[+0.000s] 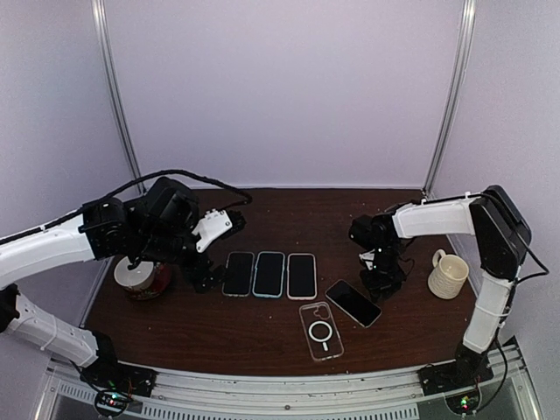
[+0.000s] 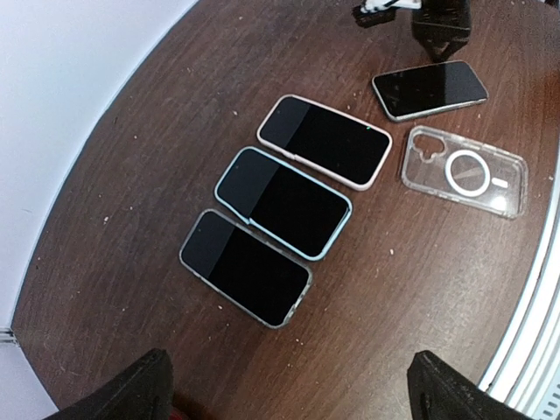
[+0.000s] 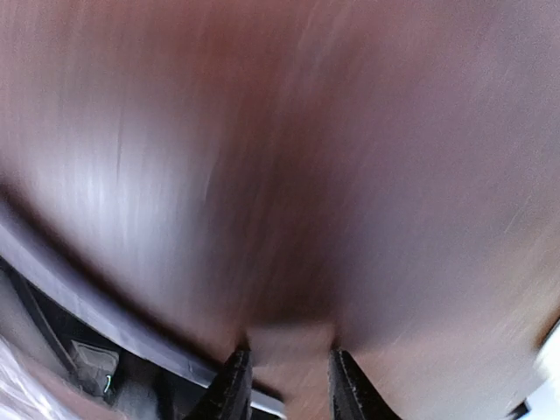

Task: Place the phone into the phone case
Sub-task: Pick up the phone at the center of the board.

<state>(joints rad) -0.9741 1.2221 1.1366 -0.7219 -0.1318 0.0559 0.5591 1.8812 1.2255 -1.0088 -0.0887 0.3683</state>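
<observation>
A bare black phone (image 1: 353, 303) (image 2: 429, 89) lies face up and slanted right of the table's middle. The clear phone case (image 1: 321, 330) (image 2: 464, 171), with a white ring on its back, lies empty just in front of it. My right gripper (image 1: 383, 282) (image 3: 289, 363) points down at the table beside the phone's right end. Its fingers (image 3: 234, 385) stand narrowly apart, with only blurred wood between them. My left gripper (image 1: 206, 280) (image 2: 293, 394) hangs wide open over bare wood, left of a row of cased phones, holding nothing.
Three cased phones lie side by side mid-table: grey (image 1: 238, 273) (image 2: 245, 267), light blue (image 1: 269, 273) (image 2: 284, 203) and pink (image 1: 301, 275) (image 2: 325, 140). A white mug (image 1: 448, 274) stands at the right. A red-and-white bowl (image 1: 140, 278) sits at the left under my left arm.
</observation>
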